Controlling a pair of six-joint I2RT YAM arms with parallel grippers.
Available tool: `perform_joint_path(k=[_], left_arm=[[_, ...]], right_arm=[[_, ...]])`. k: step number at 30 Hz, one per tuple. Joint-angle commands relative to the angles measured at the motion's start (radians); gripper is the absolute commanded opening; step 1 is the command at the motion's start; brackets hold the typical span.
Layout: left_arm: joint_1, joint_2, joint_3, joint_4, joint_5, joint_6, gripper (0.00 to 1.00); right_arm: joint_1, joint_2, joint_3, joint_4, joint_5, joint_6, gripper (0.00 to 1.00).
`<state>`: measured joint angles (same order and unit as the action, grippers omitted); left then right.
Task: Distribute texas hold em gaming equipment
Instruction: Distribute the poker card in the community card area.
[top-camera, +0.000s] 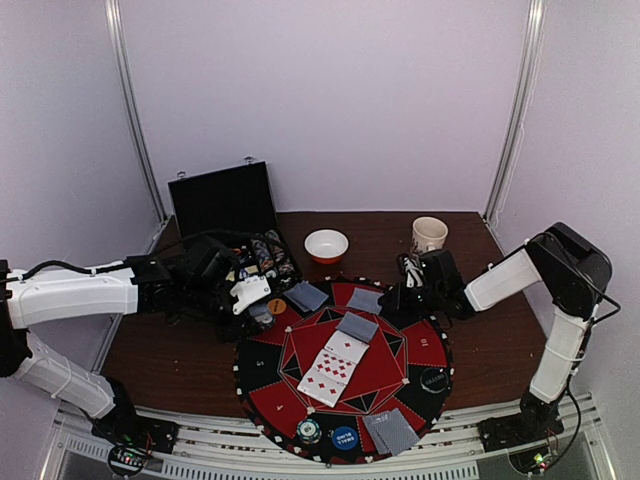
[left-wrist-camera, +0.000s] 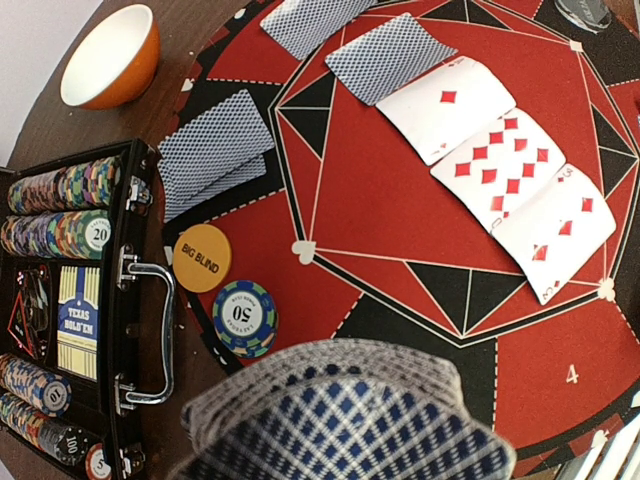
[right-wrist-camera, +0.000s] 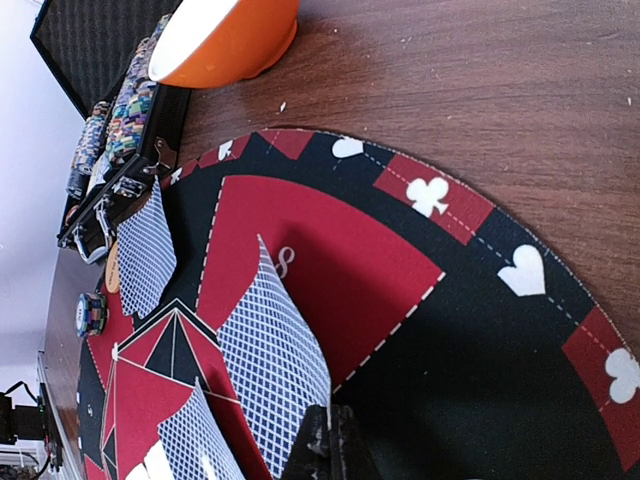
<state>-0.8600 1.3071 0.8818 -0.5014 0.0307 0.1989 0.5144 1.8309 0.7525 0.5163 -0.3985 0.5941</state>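
The left gripper (top-camera: 255, 300) is clamping shut on a deck (left-wrist-camera: 340, 415) of small cards. Their grey-blue lattice backs are bowing toward the wrist camera, above the left rim of the round mat (top-camera: 385, 365). The right gripper (right-wrist-camera: 325, 445) is pinching closed on the corner of 1 face-down card (right-wrist-camera: 275, 345), which is tilting up off the mat's far right sector.

At the mat's centre, 3 face-up cards (left-wrist-camera: 500, 170) are lying overlapped in a row, white with red diamond pips. More lattice-backed cards are lying face down: a left pair (left-wrist-camera: 215, 150) by the left rim and a near pair (top-camera: 390, 432) at the near edge.

An orange disc (left-wrist-camera: 201, 258) reading BIG BLIND is sitting just beside a blue-green chip (left-wrist-camera: 244, 317) marked 50. Both are lying at the mat's left edge, near the open briefcase (left-wrist-camera: 130, 330), whose rows of striped chips are showing. A blue disc (top-camera: 344, 437) and a pale chip (top-camera: 308, 431) are resting at the near rim, and a dark disc (top-camera: 433, 379) is lying on the right. A bowl (left-wrist-camera: 110, 55) and a cup (top-camera: 429, 235) are standing beyond the mat.
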Motion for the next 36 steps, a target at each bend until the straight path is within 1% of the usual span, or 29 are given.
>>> perform_joint_path(k=[1, 20, 36], left_arm=[[-0.001, -0.007, 0.011, 0.036, 0.012, 0.002, 0.40], [-0.002, -0.006, 0.010, 0.037, 0.011, 0.000, 0.41], [-0.001, -0.003, 0.011, 0.037, 0.011, 0.000, 0.41]], right_arm=[[-0.005, 0.008, -0.022, 0.014, -0.009, 0.008, 0.00], [-0.005, -0.002, -0.073, 0.060, 0.006, 0.073, 0.00], [-0.005, -0.026, -0.107, 0.079, -0.008, 0.102, 0.13]])
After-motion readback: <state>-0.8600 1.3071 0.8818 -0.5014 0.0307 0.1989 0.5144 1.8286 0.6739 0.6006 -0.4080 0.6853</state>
